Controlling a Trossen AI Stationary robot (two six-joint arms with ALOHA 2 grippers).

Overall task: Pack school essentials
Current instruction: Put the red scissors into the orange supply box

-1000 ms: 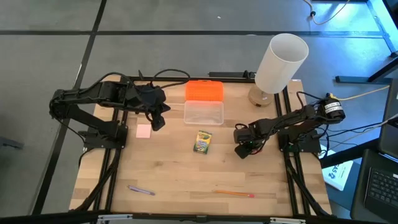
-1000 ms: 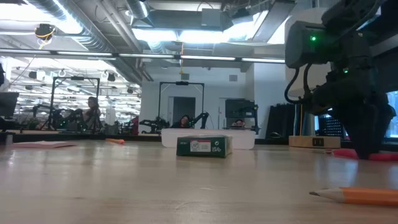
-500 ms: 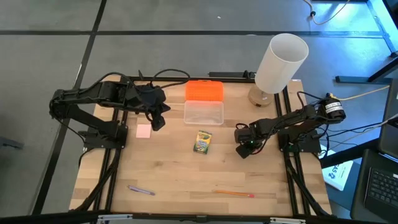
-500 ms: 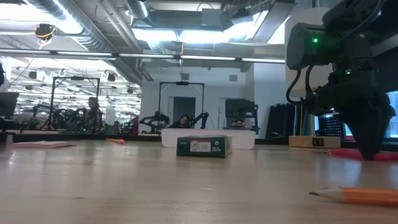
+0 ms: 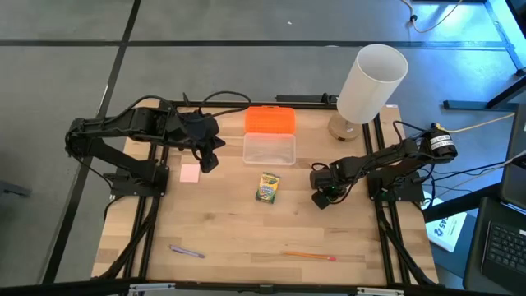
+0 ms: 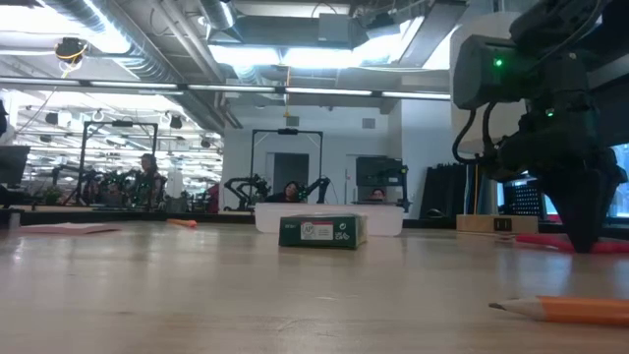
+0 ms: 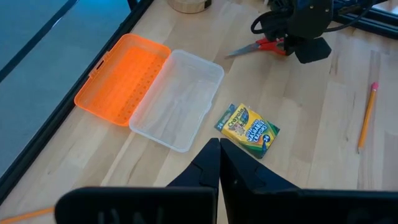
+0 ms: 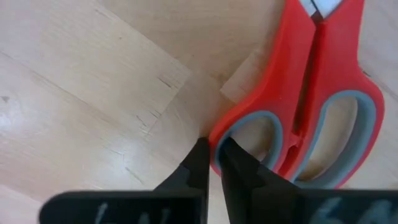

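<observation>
Scissors (image 8: 311, 106): red handles, grey-lined loops, flat on wood; right pincer (image 8: 211, 163) pinching handle rim.

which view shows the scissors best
The right wrist view: the red-handled scissors fill it, with the right gripper shut on a handle loop's rim. The left wrist view shows them small, partly behind that arm. The low view catches only a red sliver. In the high view the gripper hides them.
</observation>
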